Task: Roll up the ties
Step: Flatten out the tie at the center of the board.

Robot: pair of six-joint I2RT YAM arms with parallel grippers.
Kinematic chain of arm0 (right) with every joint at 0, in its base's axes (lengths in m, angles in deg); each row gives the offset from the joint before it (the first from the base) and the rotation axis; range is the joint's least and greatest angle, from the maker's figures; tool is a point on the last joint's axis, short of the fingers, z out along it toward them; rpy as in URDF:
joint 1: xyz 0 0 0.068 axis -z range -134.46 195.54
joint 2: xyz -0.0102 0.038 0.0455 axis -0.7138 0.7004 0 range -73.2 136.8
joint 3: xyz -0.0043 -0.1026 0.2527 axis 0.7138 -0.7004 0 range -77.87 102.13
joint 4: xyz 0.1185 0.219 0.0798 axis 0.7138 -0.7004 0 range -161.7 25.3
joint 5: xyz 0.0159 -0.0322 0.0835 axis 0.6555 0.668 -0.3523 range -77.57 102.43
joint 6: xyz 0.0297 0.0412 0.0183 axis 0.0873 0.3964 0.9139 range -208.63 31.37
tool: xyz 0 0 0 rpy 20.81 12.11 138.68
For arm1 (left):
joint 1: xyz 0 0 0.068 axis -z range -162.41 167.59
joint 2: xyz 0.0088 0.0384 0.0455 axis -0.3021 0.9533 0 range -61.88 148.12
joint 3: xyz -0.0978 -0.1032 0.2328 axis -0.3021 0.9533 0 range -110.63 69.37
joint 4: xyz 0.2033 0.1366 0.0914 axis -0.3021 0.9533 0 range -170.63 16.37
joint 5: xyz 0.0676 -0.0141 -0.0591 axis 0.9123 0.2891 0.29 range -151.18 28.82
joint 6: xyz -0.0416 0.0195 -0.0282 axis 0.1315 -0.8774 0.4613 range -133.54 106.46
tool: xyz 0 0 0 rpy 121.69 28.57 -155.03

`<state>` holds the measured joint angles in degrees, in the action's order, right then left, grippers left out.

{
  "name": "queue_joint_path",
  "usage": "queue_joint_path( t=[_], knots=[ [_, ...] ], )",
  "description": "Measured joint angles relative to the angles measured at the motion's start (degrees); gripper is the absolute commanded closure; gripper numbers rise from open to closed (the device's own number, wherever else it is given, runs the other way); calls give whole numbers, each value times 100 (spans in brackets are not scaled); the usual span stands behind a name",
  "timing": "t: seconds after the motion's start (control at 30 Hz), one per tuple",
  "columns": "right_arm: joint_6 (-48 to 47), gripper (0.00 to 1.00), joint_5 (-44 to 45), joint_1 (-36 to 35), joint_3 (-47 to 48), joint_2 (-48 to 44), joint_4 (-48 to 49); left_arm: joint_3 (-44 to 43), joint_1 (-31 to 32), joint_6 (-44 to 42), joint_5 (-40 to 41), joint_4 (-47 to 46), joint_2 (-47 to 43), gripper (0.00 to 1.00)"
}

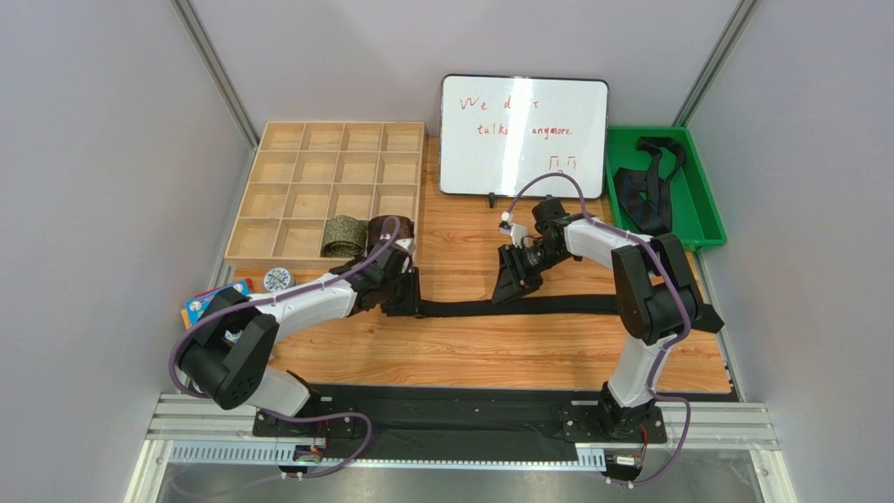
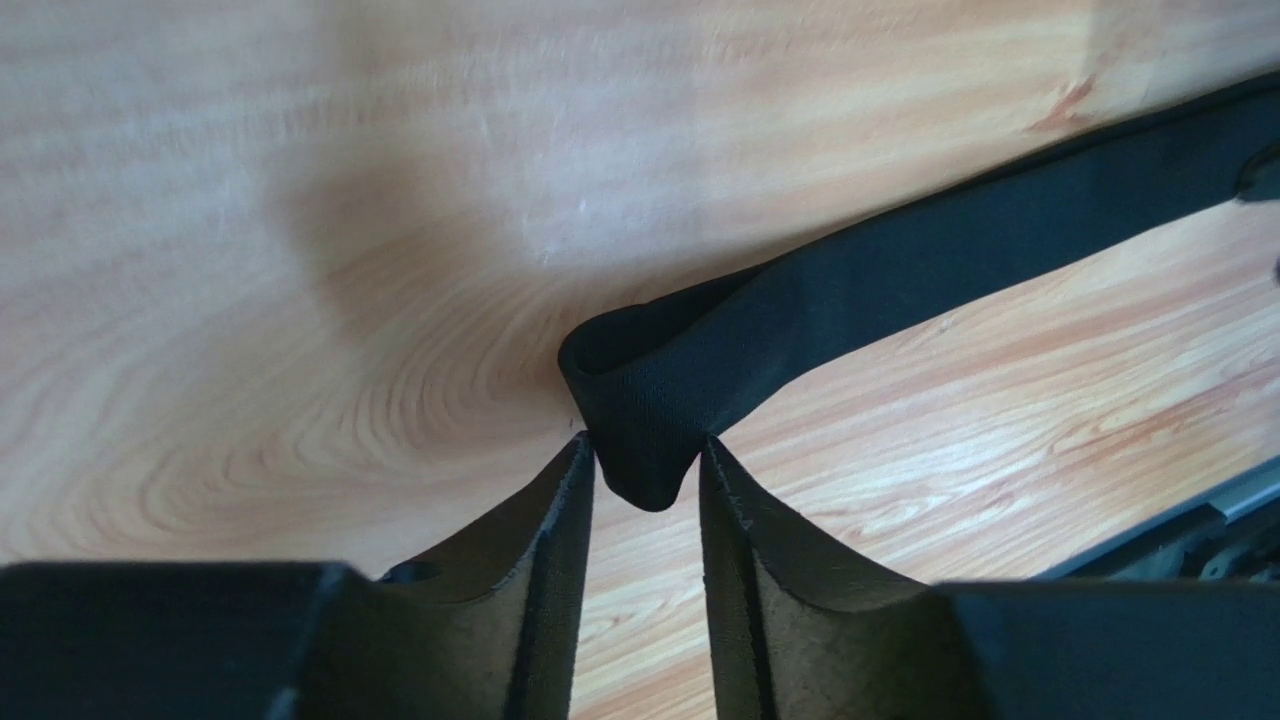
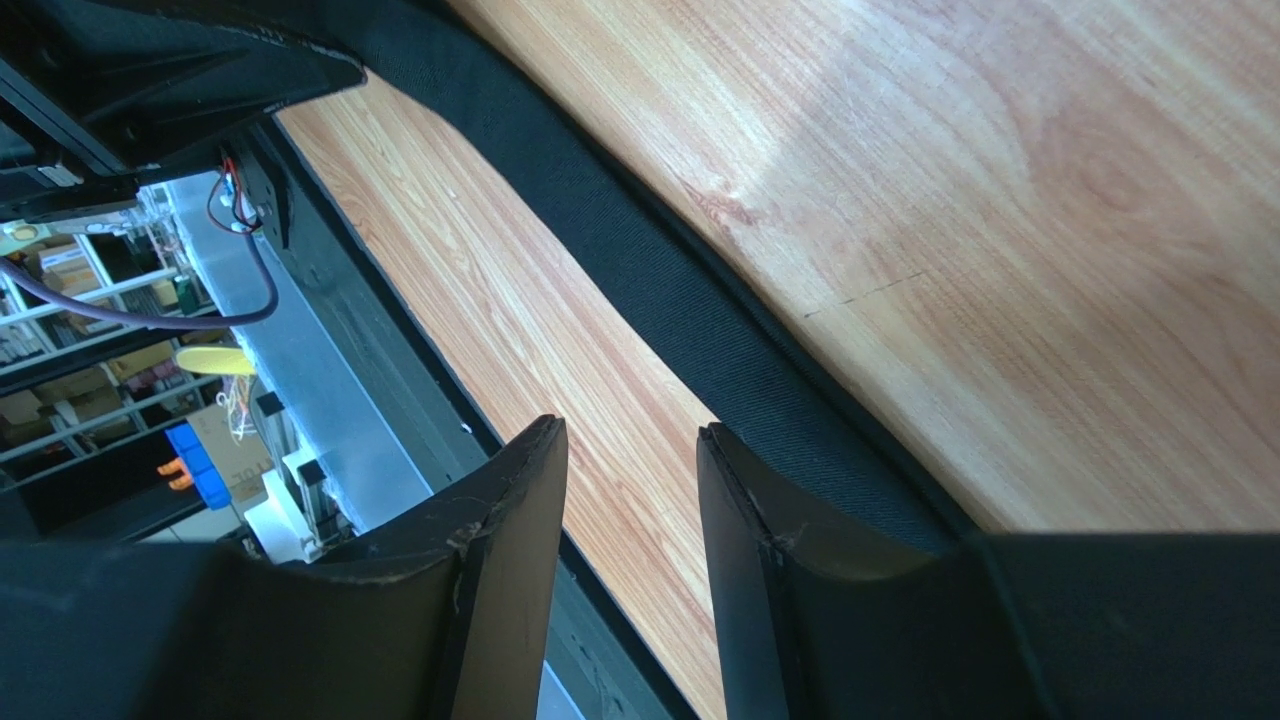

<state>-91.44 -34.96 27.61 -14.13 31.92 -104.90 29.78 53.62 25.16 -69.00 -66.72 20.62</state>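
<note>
Across the middle of the wooden table [image 1: 472, 351] you have the black tie [image 2: 932, 255] stretched out as a flat strip, running from your left gripper [image 2: 646, 450] past your right gripper [image 3: 631, 435] toward the right edge. At its left end the strip is folded back on itself, and the fold stands a little off the wood. Your left gripper's fingers are partly closed and pinch that fold at their tips, the fabric touching both. Your right gripper stands apart with nothing between its fingers. It hangs over the strip's near edge, bare wood showing in the gap and one finger above the fabric. In the front row of the wooden box [image 1: 341, 125] sit the olive-green roll [image 1: 341, 235] and, in the end compartment beside it, the reddish-brown roll [image 1: 386, 233]. More black ties [image 1: 642, 194] lie loose in the green bin [image 1: 701, 204] right of the whiteboard [image 1: 523, 136]
</note>
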Motion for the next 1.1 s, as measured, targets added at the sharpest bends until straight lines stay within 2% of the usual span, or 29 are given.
queue_joint_path(
  t=[0.23, 0.27, 0.3, 0.47, 0.53, 0.57, 0.63, 0.67, 0.73, 0.97, 1.1],
  knots=[
    [422, 65, -190, -4, -103, 2, 426, -417, -13, -374, 92, -9, 98, 82],
    [525, 65, -227, -7, -120, 2, 522, -450, -13, -420, 87, -7, 98, 91],
    [651, 66, -267, -7, -153, 2, 662, -476, -13, -461, 87, -4, 98, 94],
    [1220, 69, -374, -48, -225, 4, 1233, -503, -15, -605, 79, 13, 96, 96],
    [1355, 71, -402, -114, -212, 33, 1375, -503, -15, -640, 76, 26, 94, 89],
    [1405, 71, -417, -164, -195, 83, 1438, -503, -15, -667, 66, 37, 87, 76],
    [1488, 72, -433, -289, -155, 236, 1512, -503, -15, -737, 31, 44, 70, 56],
    [1523, 72, -442, -352, -153, 306, 1541, -503, -15, -761, -7, 59, 55, 39],
    [1550, 72, -459, -435, -153, 363, 1523, -503, -17, -846, -81, 173, -13, 25],
    [1427, 71, -409, -487, -151, -365, 1300, -503, -70, -1099, -173, 645, -1187, 23],
    [1178, 72, -372, -494, -149, -715, 1040, -216, -90, -855, -212, 507, -1574, 27]
  ],
)
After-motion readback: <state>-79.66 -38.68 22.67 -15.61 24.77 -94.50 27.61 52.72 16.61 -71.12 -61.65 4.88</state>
